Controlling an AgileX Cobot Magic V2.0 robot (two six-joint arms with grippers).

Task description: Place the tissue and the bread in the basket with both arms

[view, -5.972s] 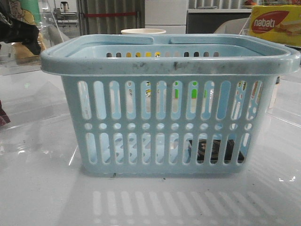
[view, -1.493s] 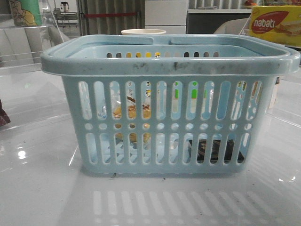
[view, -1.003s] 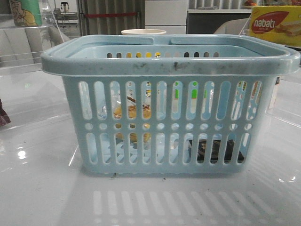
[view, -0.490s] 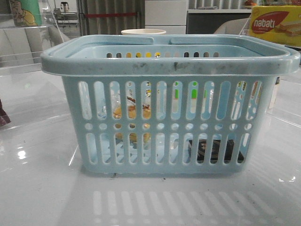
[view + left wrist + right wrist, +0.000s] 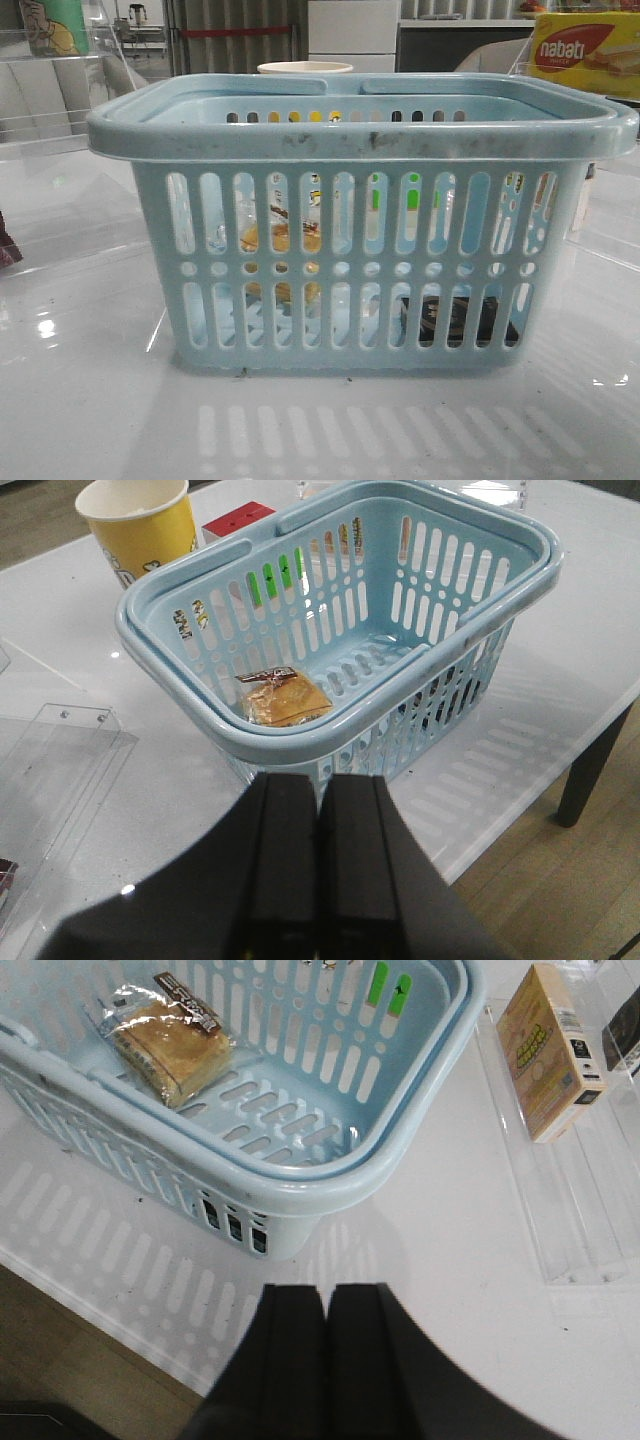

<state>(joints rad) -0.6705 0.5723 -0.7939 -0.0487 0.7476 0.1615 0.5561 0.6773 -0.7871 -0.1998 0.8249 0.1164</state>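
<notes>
The pale blue basket (image 5: 360, 138) stands in the middle of the white table. The bread (image 5: 281, 240) in its clear wrapper lies inside on the basket's left side, seen through the slots, and also shows in the left wrist view (image 5: 286, 698) and the right wrist view (image 5: 170, 1045). The black tissue (image 5: 458, 318) lies on the basket floor at the right. My left gripper (image 5: 319, 779) is shut and empty, off the basket's (image 5: 330, 735) corner. My right gripper (image 5: 327, 1289) is shut and empty, off the basket's (image 5: 300, 1182) other side. Neither gripper shows in the front view.
A yellow paper cup (image 5: 140, 525) and a red box (image 5: 238, 518) stand behind the basket. A nabati box (image 5: 585, 50) is at the back right. A yellow carton (image 5: 550, 1050) lies on a clear acrylic tray (image 5: 590, 1230). Another clear tray (image 5: 50, 760) lies at the left. The table edge (image 5: 560, 750) is close.
Six seconds ago a black gripper was at the upper left and the basket's left side was empty; now the bread lies there and the gripper is gone. Nothing has moved in the last second.
</notes>
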